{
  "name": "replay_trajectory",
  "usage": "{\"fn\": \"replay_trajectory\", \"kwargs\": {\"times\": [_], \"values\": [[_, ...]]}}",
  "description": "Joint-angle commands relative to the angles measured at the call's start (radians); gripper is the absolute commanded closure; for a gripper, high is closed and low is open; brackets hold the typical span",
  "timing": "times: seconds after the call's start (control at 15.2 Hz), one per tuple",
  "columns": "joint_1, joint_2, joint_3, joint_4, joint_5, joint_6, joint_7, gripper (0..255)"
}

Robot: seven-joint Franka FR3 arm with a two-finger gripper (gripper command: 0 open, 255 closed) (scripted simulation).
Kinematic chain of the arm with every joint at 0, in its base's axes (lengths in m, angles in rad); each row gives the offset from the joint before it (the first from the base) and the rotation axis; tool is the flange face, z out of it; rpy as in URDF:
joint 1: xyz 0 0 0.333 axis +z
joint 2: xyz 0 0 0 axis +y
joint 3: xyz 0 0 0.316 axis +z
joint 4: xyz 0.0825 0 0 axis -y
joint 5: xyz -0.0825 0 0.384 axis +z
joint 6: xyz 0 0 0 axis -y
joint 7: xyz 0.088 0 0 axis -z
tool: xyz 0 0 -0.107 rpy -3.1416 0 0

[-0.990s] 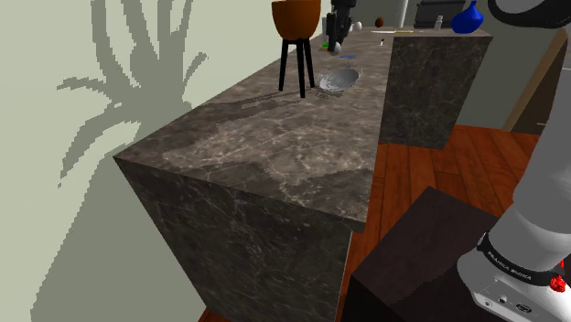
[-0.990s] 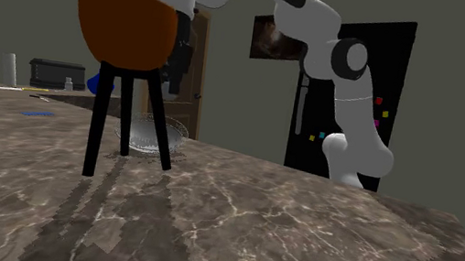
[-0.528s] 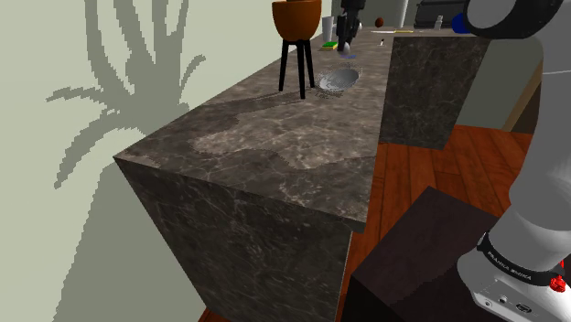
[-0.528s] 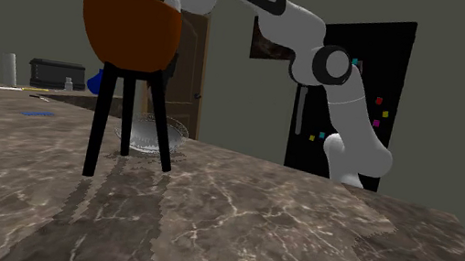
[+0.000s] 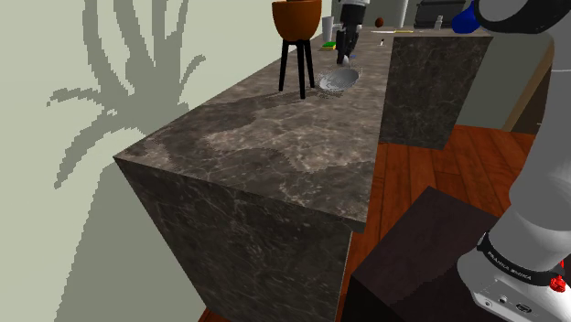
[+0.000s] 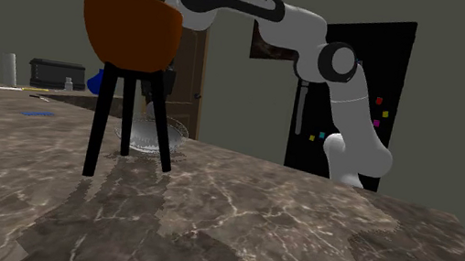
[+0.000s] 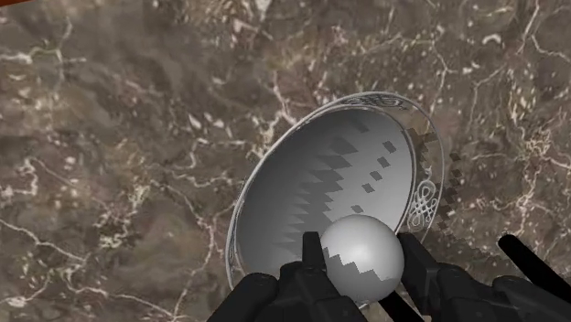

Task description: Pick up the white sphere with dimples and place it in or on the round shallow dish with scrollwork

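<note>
A long block counter of dark brown-grey marble with pale veins point(image 5: 274, 137) runs away from the near corner toward the far end of the room. It stands against a flat pale green wall point(image 5: 55, 229) that bears a jagged plant shadow, on a red-brown plank floor point(image 5: 430, 174). The white jointed robot arm point(image 6: 353, 113) rises from its dark boxy stand point(image 5: 412, 265) and reaches out over the counter's far end.

There a rust-orange bowl-shaped plant pot point(image 6: 131, 29) sits atop a black stool with thin splayed legs point(image 6: 102, 126). Just beside the stool legs, on the shoulder view's right, lies the round shallow grey dish with a pale scrollwork rim point(image 7: 311, 183). It rests flat on the marble with its hollow facing up and its inside jaggedly shaded.

The all-black two-finger gripper point(image 7: 360, 263) hangs over the dish, pointing down at it. Its fingers point(image 7: 311, 256) are clenched on either side of the pale grey sphere point(image 7: 364, 242), grasping it. The sphere looks plain and smooth, with a stepped shadow edge across its lower half. It is round every way, so no long axis or heading can be told. It sits over the part of the dish's rim nearest the gripper. In the shoulder view the gripper is above the dish, not down in it; whether the sphere touches the dish cannot be told.
</note>
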Motion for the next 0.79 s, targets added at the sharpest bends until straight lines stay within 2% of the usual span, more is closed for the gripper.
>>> {"fn": "replay_trajectory", "kwargs": {"times": [0.0,0.2,0.66,0.73], "values": [[0.001,-0.007,0.0,-0.038,0.0,0.031,-0.004,255],[0.002,-0.016,0.0,-0.083,0.0,0.067,-0.01,255],[0.002,-0.016,0.0,-0.083,0.0,0.067,-0.01,255],[0.002,-0.016,0.0,-0.083,0.0,0.067,-0.01,0]]}}
